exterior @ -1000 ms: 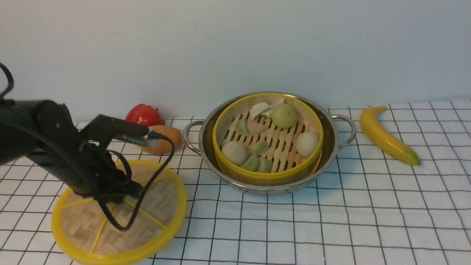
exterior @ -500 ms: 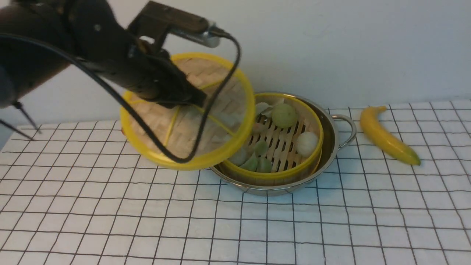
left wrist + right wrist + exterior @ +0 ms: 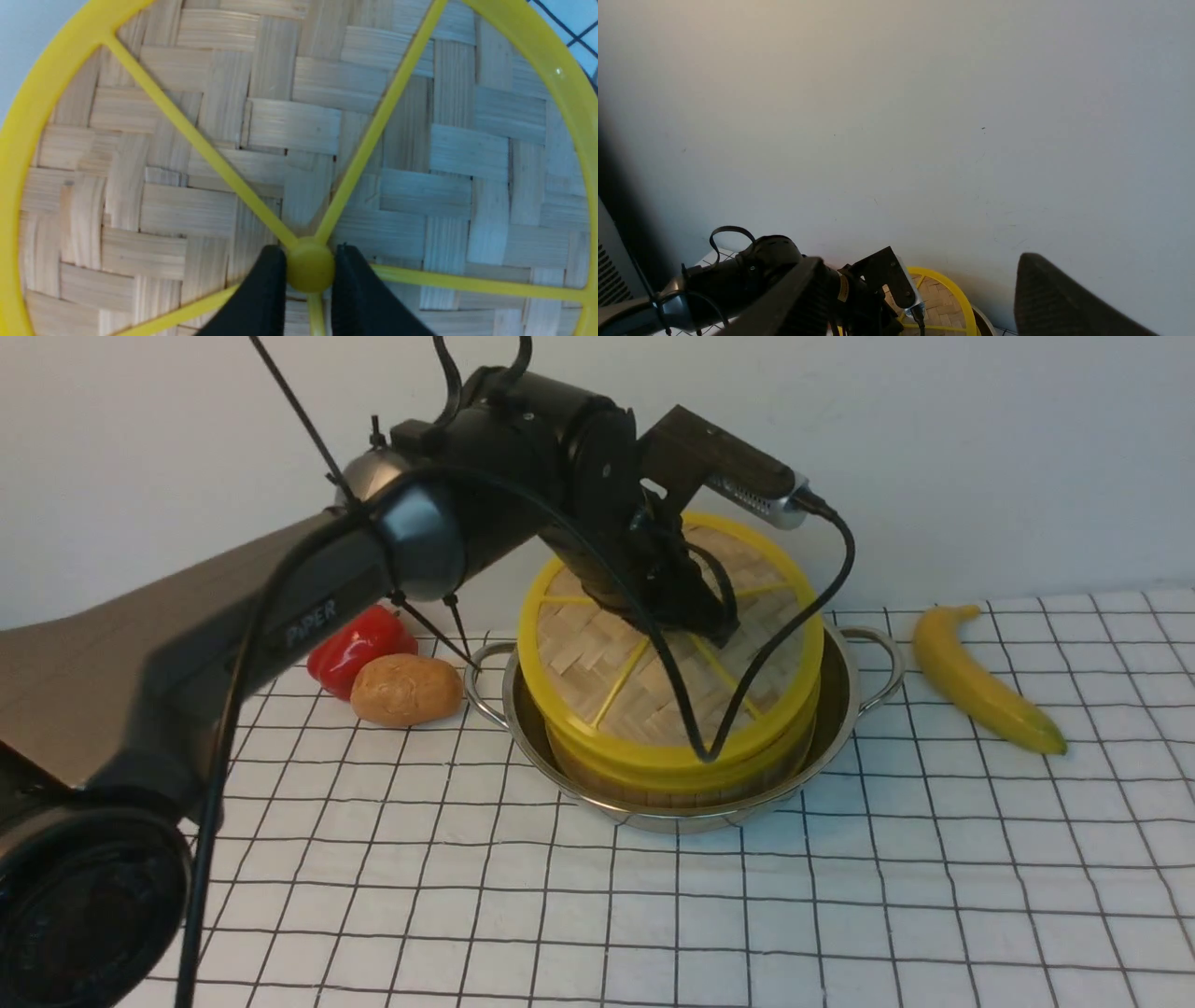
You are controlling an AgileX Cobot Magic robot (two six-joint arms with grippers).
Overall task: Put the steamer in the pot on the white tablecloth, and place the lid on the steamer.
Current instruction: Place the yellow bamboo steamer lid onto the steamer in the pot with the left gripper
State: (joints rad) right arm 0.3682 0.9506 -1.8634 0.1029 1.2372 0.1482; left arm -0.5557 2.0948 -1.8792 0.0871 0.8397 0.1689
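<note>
The steel pot [image 3: 840, 709] stands on the white grid tablecloth [image 3: 747, 896]. The steamer [image 3: 691, 786] sits inside it; only its wall shows under the lid, and its food is hidden. The woven lid [image 3: 597, 663] with yellow rim and spokes lies over the steamer, slightly tilted. My left gripper [image 3: 714, 633] is shut on the lid's yellow centre knob [image 3: 310, 264], its black fingers [image 3: 266, 289] on either side. The lid fills the left wrist view [image 3: 299, 121]. My right gripper [image 3: 915, 266] is open and empty, raised high facing the wall; the lid [image 3: 941, 303] shows below it.
A red pepper [image 3: 359, 642] and a brown potato [image 3: 406, 689] lie left of the pot. A yellow banana [image 3: 980, 681] lies right of it. A pale wall rises just behind the pot. My left arm [image 3: 280, 625] reaches across from the left.
My left gripper carried the lid from the cloth at the front left, up and to the right, and lowered it onto the steamer. The pepper and potato are uncovered again.
</note>
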